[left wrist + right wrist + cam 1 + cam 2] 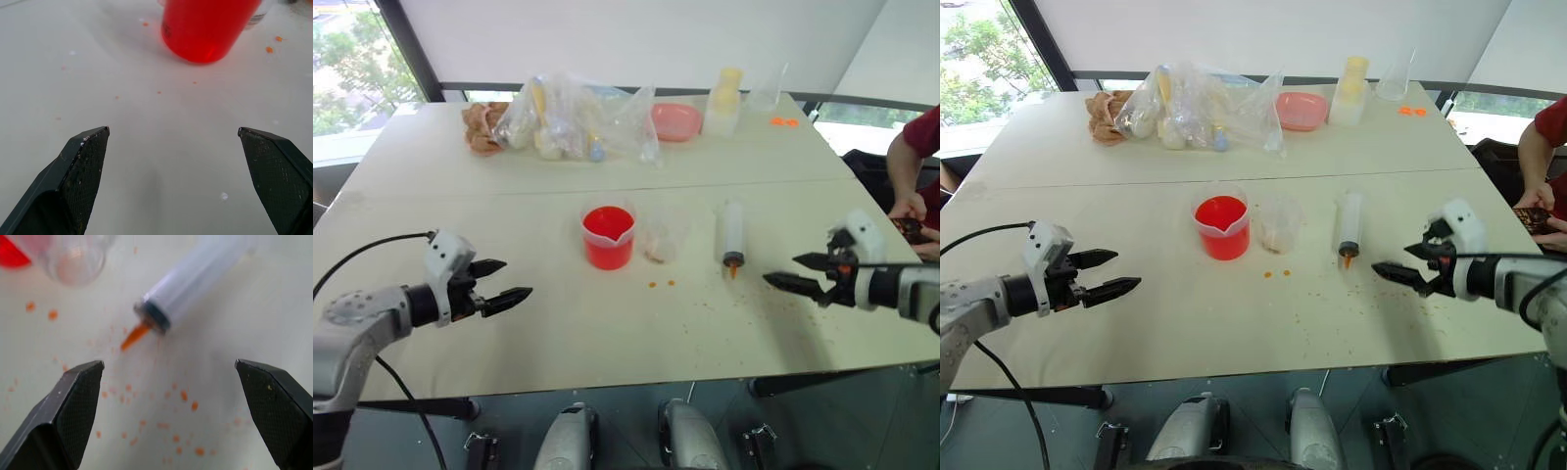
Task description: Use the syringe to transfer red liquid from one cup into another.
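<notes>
A spouted clear cup (608,238) full of red liquid (607,223) stands mid-table. Just to its right is the small thin clear cup (661,235), and whether it holds any liquid I cannot tell. Further right lies the syringe (733,233), flat on the table, its orange nozzle pointing toward me. My left gripper (517,278) hovers open above the table, left of the red cup (208,27) and apart from it. My right gripper (780,268) hovers open to the right of the syringe (195,284), its fingers aimed at the nozzle end, nothing between them.
Orange drops (661,284) speckle the table near the syringe. At the back are a clear bag of items (573,117), a pink bowl (675,120), a yellow-capped bottle (724,101) and a brown bundle (481,127). A person's arm (911,166) is at the right edge.
</notes>
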You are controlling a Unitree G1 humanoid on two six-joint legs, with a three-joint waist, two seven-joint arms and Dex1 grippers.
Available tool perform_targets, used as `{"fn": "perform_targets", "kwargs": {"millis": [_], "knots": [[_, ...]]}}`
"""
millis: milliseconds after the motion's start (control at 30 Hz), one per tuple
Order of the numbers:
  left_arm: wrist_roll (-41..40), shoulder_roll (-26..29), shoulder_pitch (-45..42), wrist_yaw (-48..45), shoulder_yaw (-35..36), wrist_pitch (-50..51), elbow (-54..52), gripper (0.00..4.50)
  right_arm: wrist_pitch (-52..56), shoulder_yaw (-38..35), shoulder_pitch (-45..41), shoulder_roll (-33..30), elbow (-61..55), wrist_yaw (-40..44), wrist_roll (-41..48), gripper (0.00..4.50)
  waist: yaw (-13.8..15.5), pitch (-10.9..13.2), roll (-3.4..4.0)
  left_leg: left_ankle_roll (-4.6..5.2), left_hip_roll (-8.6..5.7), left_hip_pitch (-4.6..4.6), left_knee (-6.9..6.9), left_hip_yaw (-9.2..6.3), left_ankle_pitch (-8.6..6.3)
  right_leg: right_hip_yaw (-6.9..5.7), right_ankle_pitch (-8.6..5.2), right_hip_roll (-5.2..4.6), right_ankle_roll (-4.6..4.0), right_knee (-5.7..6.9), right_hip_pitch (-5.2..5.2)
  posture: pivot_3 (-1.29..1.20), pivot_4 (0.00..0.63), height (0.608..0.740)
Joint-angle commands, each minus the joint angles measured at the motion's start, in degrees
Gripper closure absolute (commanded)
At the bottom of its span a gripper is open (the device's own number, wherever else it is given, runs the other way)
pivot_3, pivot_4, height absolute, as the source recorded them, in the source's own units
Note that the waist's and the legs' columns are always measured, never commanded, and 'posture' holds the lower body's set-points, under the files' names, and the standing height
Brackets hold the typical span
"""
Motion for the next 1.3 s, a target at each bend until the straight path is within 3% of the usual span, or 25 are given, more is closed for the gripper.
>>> {"fn": "perform_targets", "kwargs": {"millis": [33,167,333,500,800,900,1033,1233,1300], "knots": [[-6.6,7.0,-6.4,-8.4,1.6,4.3,-1.5,0.09,11.8,5.7,-13.4,-0.5,3.5,-1.9,1.0,0.0,-0.1,0.0,0.0,0.0,0.0,-0.05,0.01,0.06,0.0,0.06,-0.01,-0.01,-0.01,0.11,-0.14,0.0,0.15,0.74],[-7.2,12.3,-11.7,-15.9,-1.3,3.6,1.0,0.09,18.7,13.5,-29.3,3.7,15.1,-3.1,-1.7,0.0,-0.5,0.0,0.03,0.0,-0.05,-0.04,-0.09,0.51,0.0,0.29,-0.01,0.02,-0.01,0.34,-0.45,0.0,0.15,0.74],[-2.6,14.5,-16.2,-20.8,-4.9,-2.0,5.8,0.09,16.0,22.0,-42.9,10.8,33.8,-3.2,-8.3,0.0,-0.4,0.0,0.02,0.01,-0.14,-0.12,-0.21,0.67,0.01,0.32,0.0,0.05,0.01,0.41,-0.62,0.0,0.15,0.74],[-1.2,12.3,-17.9,-20.2,-6.1,-3.5,7.1,0.09,6.0,28.8,-49.7,18.0,51.6,-2.1,-17.0,0.0,-0.4,0.0,0.02,0.01,-0.16,-0.23,-0.19,0.67,0.01,0.32,0.13,0.05,0.24,0.42,-0.67,0.0,0.15,0.74],[-0.6,9.9,-12.8,-17.3,-3.8,-3.7,4.4,0.09,-11.0,31.7,-56.2,26.2,76.4,-0.5,-30.1,0.0,-0.6,0.0,0.03,-0.01,-0.18,-0.54,-0.18,0.64,0.02,0.29,0.17,0.03,0.32,0.52,-0.98,0.0,0.15,0.74],[-0.7,9.6,-11.5,-16.1,-2.8,-3.8,3.9,0.0,-15.5,31.7,-56.3,27.9,80.2,-1.0,-33.6,0.91,-0.8,0.0,0.03,-0.01,-0.18,-0.57,-0.15,0.65,0.02,0.3,0.17,0.02,0.32,0.52,-1.01,0.0,0.15,0.74],[-0.2,9.0,-10.1,-14.9,-2.3,-4.3,3.3,0.0,-18.2,30.2,-56.2,29.3,83.1,-1.8,-36.3,2.94,-1.7,0.0,0.01,-0.03,-0.18,-0.55,-0.09,0.62,0.03,0.3,0.18,0.03,0.31,0.61,-0.98,0.0,0.15,0.74],[-1.0,9.2,-9.8,-14.4,-0.2,-3.9,4.3,0.0,-17.9,26.4,-57.3,26.9,82.2,2.3,-36.5,3.09,-1.7,0.0,0.02,-0.03,-0.18,-0.36,-0.1,0.59,0.03,0.29,0.18,0.03,0.32,0.65,-0.82,0.0,0.15,0.74],[-1.0,9.3,-10.8,-14.2,1.2,-3.8,7.8,0.0,-22.7,24.5,-60.7,24.8,77.4,6.3,-35.5,3.09,-1.8,0.1,0.09,-0.03,-0.19,-0.38,-0.1,0.6,0.03,0.29,0.18,0.02,0.32,0.64,-0.83,0.0,0.15,0.74]]}}
